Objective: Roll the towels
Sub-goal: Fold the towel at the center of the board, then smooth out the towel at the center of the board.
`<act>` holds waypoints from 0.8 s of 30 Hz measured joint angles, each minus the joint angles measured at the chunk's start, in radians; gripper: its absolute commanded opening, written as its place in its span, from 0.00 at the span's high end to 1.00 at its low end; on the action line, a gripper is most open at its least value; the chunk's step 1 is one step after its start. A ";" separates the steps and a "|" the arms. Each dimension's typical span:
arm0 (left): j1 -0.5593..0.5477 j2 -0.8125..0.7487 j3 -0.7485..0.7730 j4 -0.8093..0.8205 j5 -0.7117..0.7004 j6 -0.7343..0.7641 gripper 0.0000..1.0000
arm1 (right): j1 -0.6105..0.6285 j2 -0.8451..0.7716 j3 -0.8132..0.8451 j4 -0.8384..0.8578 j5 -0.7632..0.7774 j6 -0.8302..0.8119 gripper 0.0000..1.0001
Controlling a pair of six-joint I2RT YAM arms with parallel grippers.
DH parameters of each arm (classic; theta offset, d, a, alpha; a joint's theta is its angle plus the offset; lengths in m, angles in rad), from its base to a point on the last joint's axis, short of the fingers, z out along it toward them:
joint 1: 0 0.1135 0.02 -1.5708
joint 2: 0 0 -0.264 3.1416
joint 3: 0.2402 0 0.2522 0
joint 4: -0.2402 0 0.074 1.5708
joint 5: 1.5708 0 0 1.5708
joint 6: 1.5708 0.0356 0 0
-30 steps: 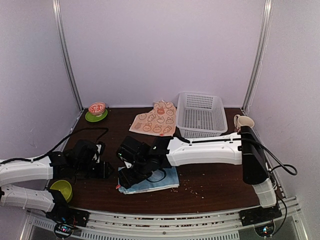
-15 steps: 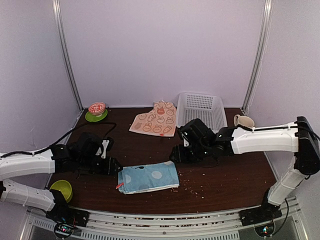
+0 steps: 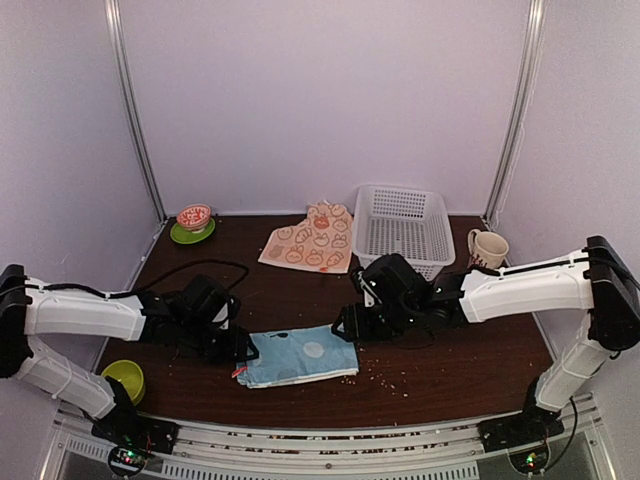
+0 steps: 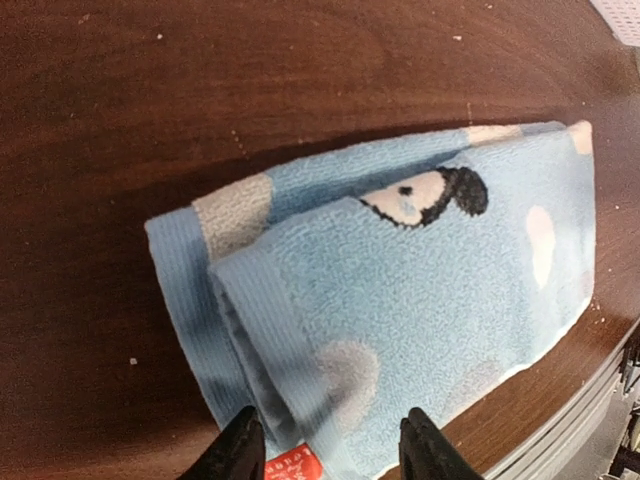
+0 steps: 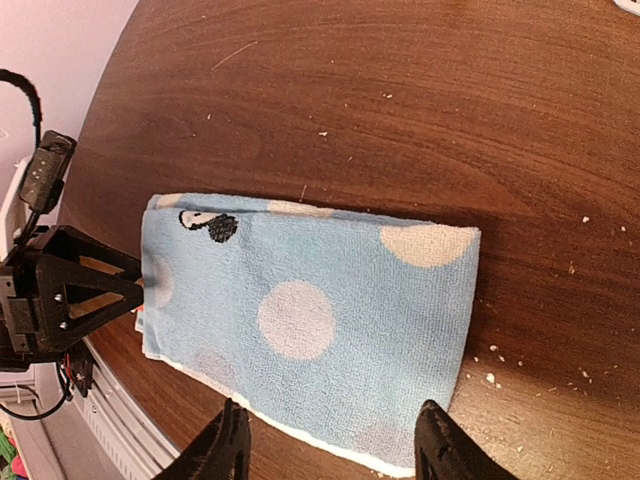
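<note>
The left gripper (image 4: 332, 452) stood with its jaws apart and nothing clamped between them. It was set at the left end of the light blue towel (image 5: 310, 320), where the folded layers and a small red tag (image 4: 290, 465) lay just ahead of the fingertips. The right gripper (image 5: 330, 448) was likewise spread and empty, poised over the towel's near right portion; whether its fingers touched the cloth could not be told. The light blue towel lay flat near the front edge of the table (image 3: 450, 375), between the two grippers, folded into a long band. At least two layers showed at its left end in the left wrist view, but no turn of a roll had been started. The cream towel (image 3: 312, 240) lay spread out at the back of the table, just beside the white basket (image 3: 402, 232) and well apart from both arms. Judged from this, the task was at an early stage: one towel was prepared for rolling, and both rolls — the blue one first, by the grippers' placement — remained to be made.
</note>
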 measured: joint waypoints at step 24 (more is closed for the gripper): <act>0.000 0.028 0.007 -0.013 -0.038 -0.031 1.00 | 0.000 0.000 0.004 0.006 -0.011 -0.009 0.52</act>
